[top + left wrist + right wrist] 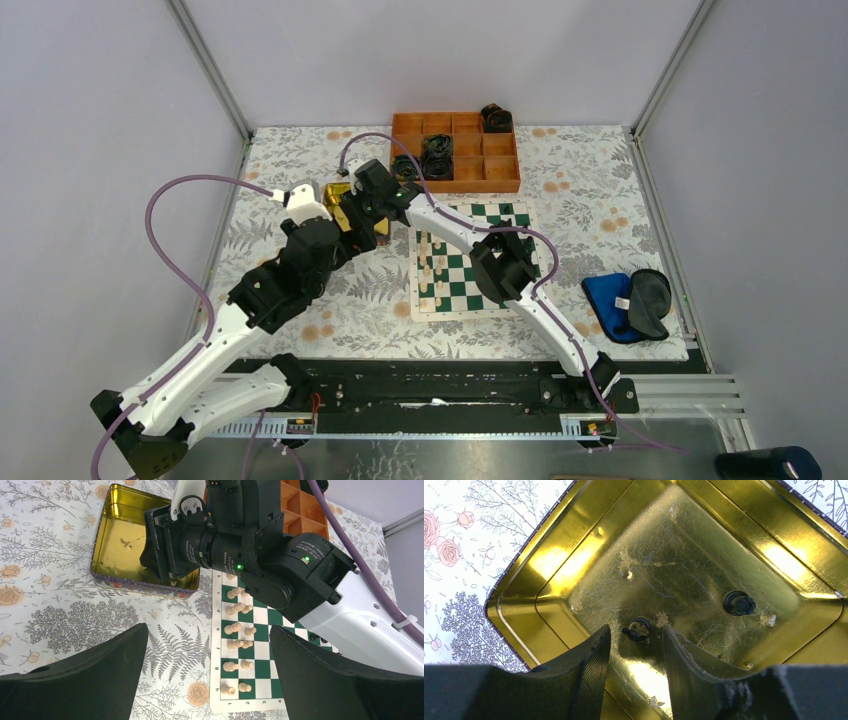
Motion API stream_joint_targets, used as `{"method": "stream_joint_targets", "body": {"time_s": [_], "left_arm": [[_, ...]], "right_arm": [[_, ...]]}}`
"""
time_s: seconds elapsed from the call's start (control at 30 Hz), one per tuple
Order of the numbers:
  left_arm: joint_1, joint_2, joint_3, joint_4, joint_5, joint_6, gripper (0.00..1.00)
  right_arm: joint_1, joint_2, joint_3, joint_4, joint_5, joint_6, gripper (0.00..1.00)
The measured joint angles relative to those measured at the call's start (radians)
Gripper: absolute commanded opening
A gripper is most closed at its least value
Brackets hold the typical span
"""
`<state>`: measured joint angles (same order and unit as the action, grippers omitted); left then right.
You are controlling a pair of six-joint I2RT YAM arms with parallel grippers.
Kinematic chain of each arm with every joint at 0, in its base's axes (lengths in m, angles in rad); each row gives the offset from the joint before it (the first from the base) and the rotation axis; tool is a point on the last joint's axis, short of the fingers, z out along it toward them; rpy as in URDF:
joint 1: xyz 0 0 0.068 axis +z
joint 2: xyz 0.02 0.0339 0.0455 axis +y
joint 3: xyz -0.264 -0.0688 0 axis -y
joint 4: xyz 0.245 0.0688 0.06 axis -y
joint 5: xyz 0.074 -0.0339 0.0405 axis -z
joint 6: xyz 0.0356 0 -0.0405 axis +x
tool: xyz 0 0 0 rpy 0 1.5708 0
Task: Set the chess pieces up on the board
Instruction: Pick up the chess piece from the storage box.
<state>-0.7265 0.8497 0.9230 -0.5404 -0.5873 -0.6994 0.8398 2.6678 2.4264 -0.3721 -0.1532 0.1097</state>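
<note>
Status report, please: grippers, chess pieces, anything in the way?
Left gripper open, empty, above table. Right gripper open inside gold tin, straddling black chess piece. Second black piece beside. Nothing blocking.

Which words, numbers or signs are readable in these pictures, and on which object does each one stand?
No text is clear enough to quote.
White print on the black cylindrical motor housing: blurred, unreadable.
Small coordinate marks on the white border of the green and white chessboard mat: too small to read surely.
Shiny yellow tin: no lettering visible.
</note>
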Motion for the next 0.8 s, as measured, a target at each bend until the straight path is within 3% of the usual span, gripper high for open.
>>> {"method": "stream_joint_targets", "body": {"time_s": [0.8], "left_arm": [[0.0,-0.012,-0.024,0.019,0.006,0.012,0.99]], "right_arm": [[0.008,0.002,0.0,-0.002,0.006,-0.021,0.22]]}}
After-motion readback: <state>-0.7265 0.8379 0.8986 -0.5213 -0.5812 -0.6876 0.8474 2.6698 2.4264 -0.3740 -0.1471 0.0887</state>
